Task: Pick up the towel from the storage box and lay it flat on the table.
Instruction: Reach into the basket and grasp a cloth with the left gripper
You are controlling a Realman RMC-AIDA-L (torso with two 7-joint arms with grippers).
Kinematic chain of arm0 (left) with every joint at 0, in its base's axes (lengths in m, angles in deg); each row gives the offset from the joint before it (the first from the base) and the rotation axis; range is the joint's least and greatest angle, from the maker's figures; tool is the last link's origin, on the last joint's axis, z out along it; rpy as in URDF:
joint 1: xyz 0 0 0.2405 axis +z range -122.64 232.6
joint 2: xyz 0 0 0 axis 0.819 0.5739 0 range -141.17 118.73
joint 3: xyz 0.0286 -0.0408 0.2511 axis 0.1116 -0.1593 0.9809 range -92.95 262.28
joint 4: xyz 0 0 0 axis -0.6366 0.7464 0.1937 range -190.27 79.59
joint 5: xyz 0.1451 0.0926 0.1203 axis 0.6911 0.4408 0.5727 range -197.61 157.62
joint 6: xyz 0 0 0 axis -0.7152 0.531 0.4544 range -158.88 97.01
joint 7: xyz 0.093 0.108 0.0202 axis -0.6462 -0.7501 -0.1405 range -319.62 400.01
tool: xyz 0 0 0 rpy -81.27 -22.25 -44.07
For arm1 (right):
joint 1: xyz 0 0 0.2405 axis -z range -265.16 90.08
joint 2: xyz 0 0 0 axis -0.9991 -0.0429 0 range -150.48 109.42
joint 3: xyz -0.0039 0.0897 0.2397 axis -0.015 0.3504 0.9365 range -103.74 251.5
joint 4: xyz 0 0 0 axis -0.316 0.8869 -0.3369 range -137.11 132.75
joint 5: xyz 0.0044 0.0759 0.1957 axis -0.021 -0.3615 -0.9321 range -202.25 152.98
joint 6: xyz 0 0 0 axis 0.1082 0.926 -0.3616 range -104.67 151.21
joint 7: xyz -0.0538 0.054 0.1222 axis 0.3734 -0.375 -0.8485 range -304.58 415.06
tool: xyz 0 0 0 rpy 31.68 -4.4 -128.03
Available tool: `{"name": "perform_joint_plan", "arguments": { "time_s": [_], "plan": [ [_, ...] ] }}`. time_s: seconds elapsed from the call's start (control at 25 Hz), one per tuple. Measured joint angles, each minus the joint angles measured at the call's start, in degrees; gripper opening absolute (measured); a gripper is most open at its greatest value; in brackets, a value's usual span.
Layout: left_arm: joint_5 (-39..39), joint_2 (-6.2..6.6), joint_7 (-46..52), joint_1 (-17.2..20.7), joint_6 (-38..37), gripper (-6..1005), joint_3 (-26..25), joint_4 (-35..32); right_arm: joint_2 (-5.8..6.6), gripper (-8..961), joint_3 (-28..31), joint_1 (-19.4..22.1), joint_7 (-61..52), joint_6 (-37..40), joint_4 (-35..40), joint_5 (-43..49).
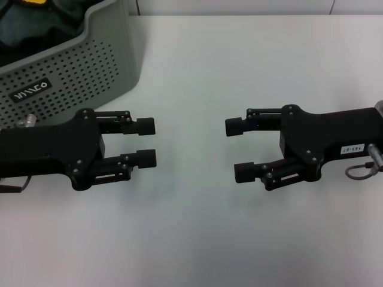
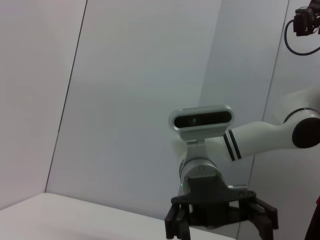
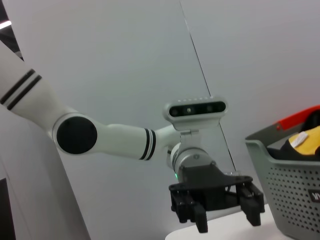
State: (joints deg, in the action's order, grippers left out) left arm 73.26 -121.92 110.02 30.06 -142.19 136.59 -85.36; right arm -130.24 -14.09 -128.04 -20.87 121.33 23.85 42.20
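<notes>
The black left tool and the black right tool are held well above the plain white smooth table, facing each other with a gap between them, and both have their fingers spread apart and hold nothing. The grey-green perforated plastic storage box stands on the table at the far left, just beyond the left tool. A mustard-yellow cloth, which is probably the towel, lies inside the box on dark fabric, though only a small part of it is visible over the rim.
</notes>
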Motion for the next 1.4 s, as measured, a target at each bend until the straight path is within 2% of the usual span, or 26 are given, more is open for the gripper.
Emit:
{"name": "perform_joint_plan", "arguments": {
  "time_s": [0.28,0.44,0.48,0.52,0.64,0.8,0.88,0.96,1.08,1.2,1.4],
  "plan": [
    [0.0,-0.08,-0.7,0.1,0.1,528,-0.4,-0.1,-0.9,860,0.0,0.7,0.6,-2.0,0.0,0.1],
    [-0.3,-0.55,-0.7,0.4,0.1,526,-2.0,-0.1,-0.89,860,0.3,1.0,0.8,-2.3,0.0,0.4],
    [-0.4,-0.91,-0.7,0.6,0.1,526,-3.4,-0.1,-0.79,860,0.6,1.2,0.9,-2.5,0.0,0.4],
    [-0.9,-1.69,-0.1,0.5,-0.1,525,-7.5,-0.6,-0.52,860,1.3,1.7,1.5,-3.5,-0.1,0.5],
    [-2.9,-2.4,2.3,0.3,-0.4,524,-10.1,-3.0,0.1,860,4.3,3.7,3.1,-7.9,-0.7,0.9],
    [-6.5,-5.57,8.0,1.3,2.2,523,-10.9,-16.3,-0.17,859,8.8,6.6,5.6,-9.8,-0.6,0.9],
    [-5.6,-7.59,12.1,1.6,7.5,522,-11.3,-26.7,-0.68,859,11.0,8.2,7.1,-9.8,-0.3,0.9],
    [-3.1,-8.51,16.7,1.5,13.6,522,-11.3,-35.3,-0.9,859,11.8,9.3,7.8,-9.8,-0.2,0.9],
    [2.7,-8.7,22.8,0.6,23.5,521,-11.3,-45.7,-1.08,859,12.0,10.4,8.2,-9.8,-0.2,0.6],
    [11.3,-7.99,27.7,-1.0,31.5,520,-11.3,-51.2,-1.53,859,12.1,11.3,9.0,-9.7,-0.2,0.5],
    [30.1,-4.91,41.3,-5.0,36.6,519,-13.0,-55.5,-2.04,859,13.1,12.6,10.5,-8.7,-0.2,0.5]
  ]
}}
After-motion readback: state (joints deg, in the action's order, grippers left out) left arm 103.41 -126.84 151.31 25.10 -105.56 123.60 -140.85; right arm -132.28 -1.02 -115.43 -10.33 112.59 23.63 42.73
